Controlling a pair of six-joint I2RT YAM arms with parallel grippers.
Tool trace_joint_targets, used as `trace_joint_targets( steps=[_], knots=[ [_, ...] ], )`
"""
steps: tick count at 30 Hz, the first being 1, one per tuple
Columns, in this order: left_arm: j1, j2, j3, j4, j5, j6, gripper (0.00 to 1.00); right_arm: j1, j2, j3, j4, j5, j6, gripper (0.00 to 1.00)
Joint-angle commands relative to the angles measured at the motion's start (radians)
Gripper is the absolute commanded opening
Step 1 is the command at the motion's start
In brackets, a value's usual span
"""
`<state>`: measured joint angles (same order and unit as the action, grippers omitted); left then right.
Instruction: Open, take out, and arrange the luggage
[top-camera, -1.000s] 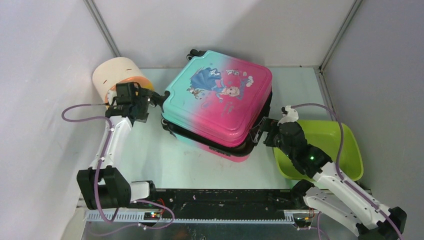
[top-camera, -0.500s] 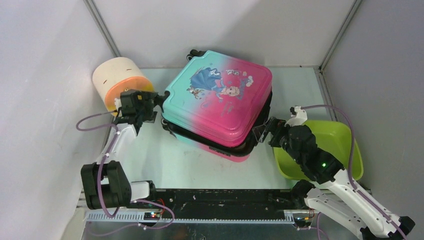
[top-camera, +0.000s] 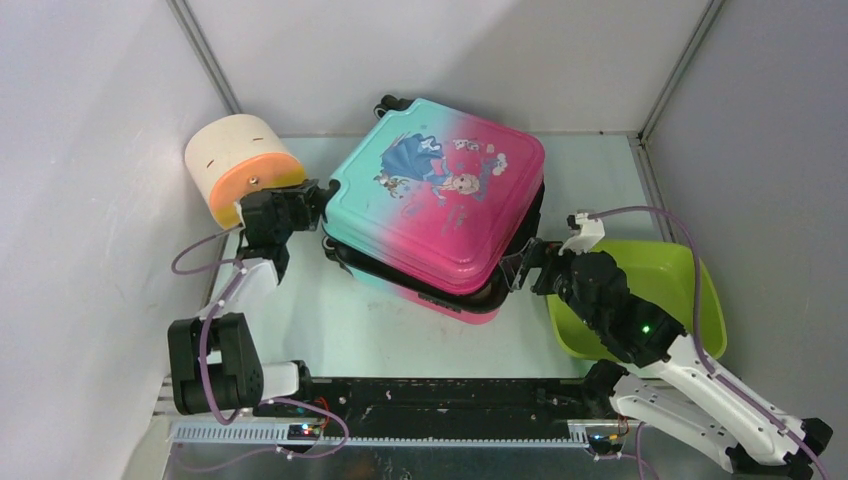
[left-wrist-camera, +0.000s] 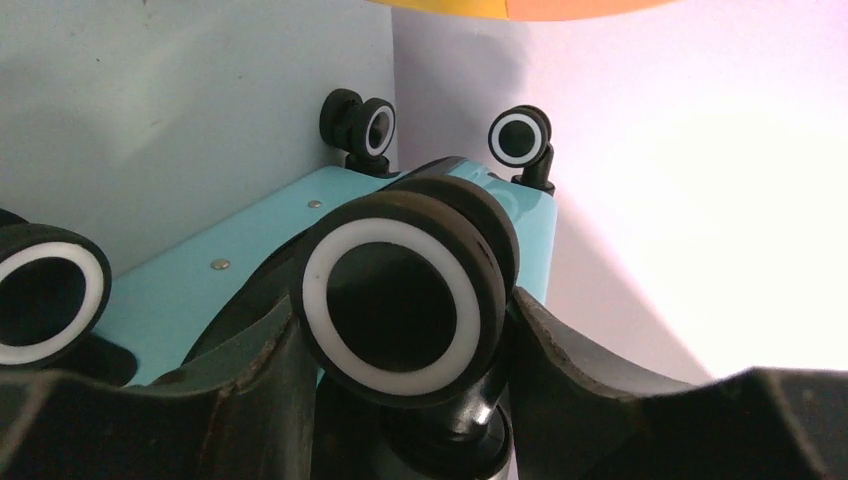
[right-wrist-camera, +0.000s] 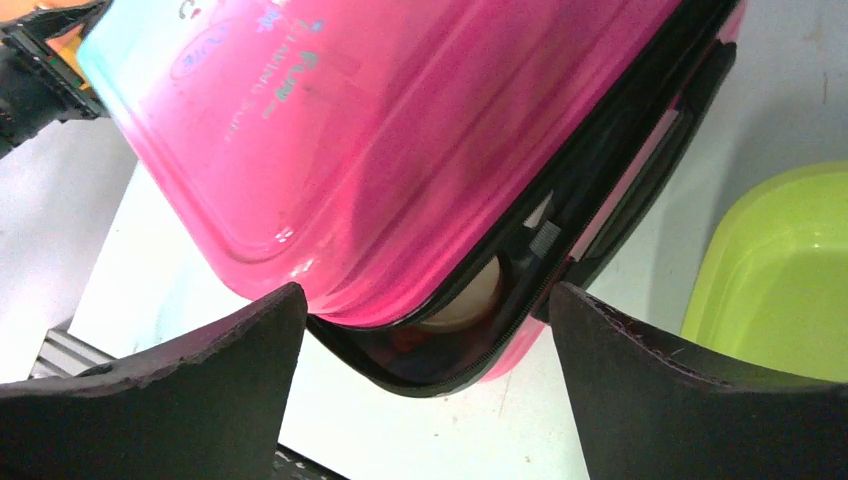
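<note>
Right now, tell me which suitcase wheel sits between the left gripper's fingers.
The centre wheel, largest in the left wrist view, pinched between both fingers; the left-edge wheel and two rear wheels stand clear.

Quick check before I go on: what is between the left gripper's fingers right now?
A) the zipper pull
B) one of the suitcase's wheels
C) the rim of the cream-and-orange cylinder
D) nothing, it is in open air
B: the left wrist view shows a black, white-ringed suitcase wheel lodged between the fingers of the left gripper, touching both.
</note>
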<state>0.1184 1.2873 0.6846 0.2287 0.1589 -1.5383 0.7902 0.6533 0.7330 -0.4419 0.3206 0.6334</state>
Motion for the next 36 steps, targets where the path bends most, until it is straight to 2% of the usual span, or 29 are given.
trace_joint_targets(
  steps=[1, 2, 3, 4, 6, 8, 9, 12, 16, 23, 28, 32, 36],
  knots=[
    [0.007, -0.048, 0.070, 0.058, 0.049, -0.039, 0.34, 0.049, -0.035, 0.036, 0.125, 0.061, -0.177, 0.92],
    [0.007, -0.062, 0.087, 0.045, 0.049, -0.040, 0.30, 0.069, -0.044, 0.036, 0.165, 0.056, -0.218, 0.90],
    [0.006, -0.071, 0.097, 0.020, 0.048, -0.040, 0.21, 0.079, -0.052, 0.036, 0.186, 0.050, -0.332, 0.91],
    [0.005, -0.088, 0.119, 0.006, 0.048, -0.039, 0.17, 0.101, -0.054, 0.044, 0.212, 0.042, -0.395, 0.93],
    [-0.001, -0.110, 0.156, -0.047, 0.039, -0.040, 0.03, 0.132, -0.054, 0.070, 0.239, 0.055, -0.570, 0.98],
    [-0.012, -0.124, 0.194, -0.100, 0.022, -0.049, 0.00, 0.155, -0.043, 0.093, 0.267, 0.079, -0.748, 0.99],
    [-0.014, -0.128, 0.206, -0.130, 0.010, -0.067, 0.00, 0.162, -0.034, 0.098, 0.280, 0.088, -0.863, 1.00],
    [-0.041, -0.130, 0.270, -0.184, -0.014, -0.113, 0.00, 0.185, -0.014, 0.100, 0.343, 0.105, -1.060, 1.00],
    [-0.077, -0.111, 0.385, -0.391, -0.040, -0.185, 0.00, 0.240, -0.013, 0.060, 0.406, 0.059, -1.362, 1.00],
    [-0.151, -0.068, 0.575, -0.634, -0.102, -0.312, 0.00, 0.441, 0.021, 0.000, 0.623, 0.163, -1.655, 0.98],
    [-0.180, -0.017, 0.648, -0.680, -0.056, -0.361, 0.00, 0.579, 0.229, 0.000, 0.820, 0.326, -1.849, 0.96],
    [-0.187, -0.010, 0.677, -0.725, -0.052, -0.364, 0.00, 0.614, 0.397, 0.000, 0.967, 0.388, -1.962, 0.96],
    [-0.186, -0.019, 0.671, -0.732, -0.043, -0.385, 0.00, 0.615, 0.563, -0.022, 1.196, 0.436, -2.129, 0.97]
  ],
)
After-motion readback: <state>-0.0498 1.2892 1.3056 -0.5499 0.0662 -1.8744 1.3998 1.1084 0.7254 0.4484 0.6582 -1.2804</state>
